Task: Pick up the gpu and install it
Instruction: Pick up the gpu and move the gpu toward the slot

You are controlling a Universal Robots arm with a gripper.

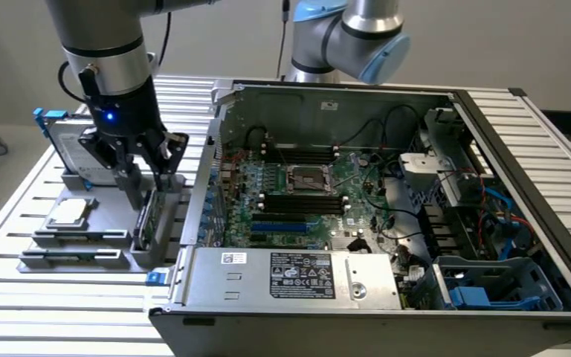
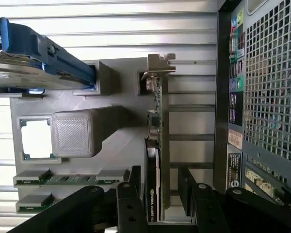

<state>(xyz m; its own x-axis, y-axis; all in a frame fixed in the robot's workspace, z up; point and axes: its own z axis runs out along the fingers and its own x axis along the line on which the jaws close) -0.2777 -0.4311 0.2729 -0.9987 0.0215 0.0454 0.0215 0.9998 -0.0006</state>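
The gpu (image 1: 146, 219) stands on edge in a slot of the grey parts holder (image 1: 77, 238), at the exterior view's left of the open computer case (image 1: 365, 186). In the wrist view the gpu (image 2: 156, 141) shows its green board edge, black cover and silver end bracket. My gripper (image 1: 149, 195) hangs straight over the card. It is open, with one black finger on each side of the card's cover end (image 2: 160, 194) and a small gap between the card and the fingers.
The holder (image 2: 121, 141) also carries a silver hard drive in a blue frame (image 2: 39, 63), a CPU (image 2: 36, 138) and memory sticks (image 2: 68, 177). The case's rear panel (image 2: 262, 97) stands close beside the gpu. The motherboard (image 1: 305, 193) lies exposed inside the case.
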